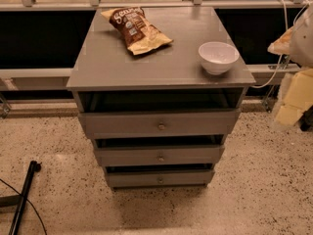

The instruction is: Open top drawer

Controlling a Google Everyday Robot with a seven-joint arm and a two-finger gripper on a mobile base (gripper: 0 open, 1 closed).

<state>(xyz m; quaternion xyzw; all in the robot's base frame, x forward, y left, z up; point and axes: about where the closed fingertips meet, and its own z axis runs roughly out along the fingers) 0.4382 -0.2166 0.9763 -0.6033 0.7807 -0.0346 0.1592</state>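
A grey cabinet [156, 58] stands in the middle of the camera view with three stacked drawers. The top drawer [122, 124] is the widest, with a flat grey front and a small round metal knob [161, 126] at its centre. A dark gap shows between its front and the cabinet top. My gripper [288, 112] hangs at the right edge of the view, right of the cabinet and higher than the top drawer. It is apart from the drawer and holds nothing that I can see.
A brown and yellow chip bag [137, 29] and a white bowl [218, 57] sit on the cabinet top. Two narrower drawers [127, 156] lie below. A black pole [23, 195] lies on the speckled floor at lower left. A railing and dark panels run behind.
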